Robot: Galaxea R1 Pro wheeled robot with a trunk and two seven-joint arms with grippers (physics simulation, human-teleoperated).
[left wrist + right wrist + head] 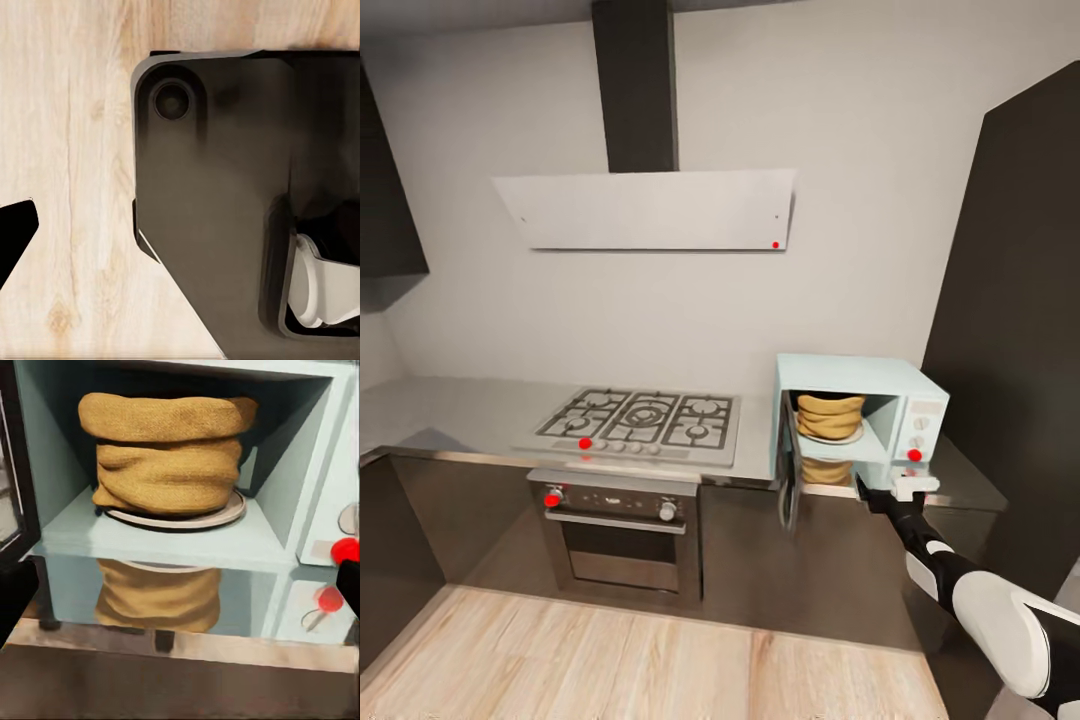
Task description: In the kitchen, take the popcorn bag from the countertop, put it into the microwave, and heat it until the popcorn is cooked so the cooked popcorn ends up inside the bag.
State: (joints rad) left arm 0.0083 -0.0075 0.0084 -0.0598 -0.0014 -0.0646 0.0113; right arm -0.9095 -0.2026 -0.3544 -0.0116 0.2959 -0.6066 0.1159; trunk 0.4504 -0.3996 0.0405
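You are looking at one popcorn bag (830,416), sitting inside the one microwave (905,400) on its round plate (225,514), door (790,470) swinging open. The microwave is standing at the right end of the countertop (450,415), beside the gas hob (640,420). Your right gripper (900,490) is reaching out just below the knobs; its fingers are spread. The left wrist camera is facing the wooden floor (67,150).

Right arm stretched forward — its hand (897,489) open, fingers spread wide.
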